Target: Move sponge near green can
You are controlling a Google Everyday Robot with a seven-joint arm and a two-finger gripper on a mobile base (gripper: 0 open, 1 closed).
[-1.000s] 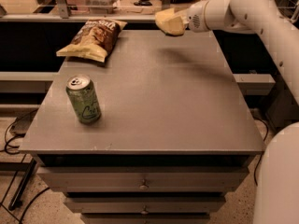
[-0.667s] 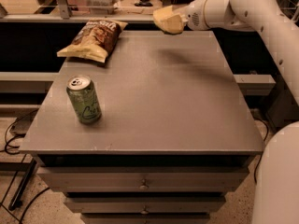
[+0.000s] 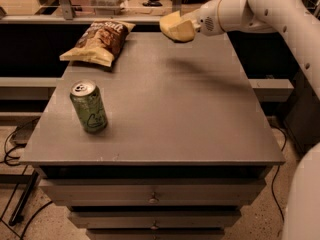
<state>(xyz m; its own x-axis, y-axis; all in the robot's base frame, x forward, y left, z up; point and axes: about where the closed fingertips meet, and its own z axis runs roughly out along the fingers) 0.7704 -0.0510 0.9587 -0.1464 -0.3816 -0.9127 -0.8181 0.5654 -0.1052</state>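
Observation:
The green can (image 3: 89, 106) stands upright on the left front part of the grey table (image 3: 200, 114), silver top and scribbled logo showing. My gripper (image 3: 172, 28) hovers above the table's back edge, right of the middle, at the end of the white arm reaching in from the upper right. It is shut on the pale yellow sponge (image 3: 181, 30), held in the air. The sponge blends with the pale fingers, so its full outline is hard to tell. The gripper is far from the can, up and to the right of it.
A brown-and-yellow chip bag (image 3: 97, 41) lies at the table's back left corner. The white arm (image 3: 270, 9) spans the upper right. Drawers (image 3: 152, 199) sit under the tabletop. Cables (image 3: 12, 144) lie on the floor at left.
The gripper with the sponge has shifted slightly to the left along the back edge. The can and the chip bag have not moved.

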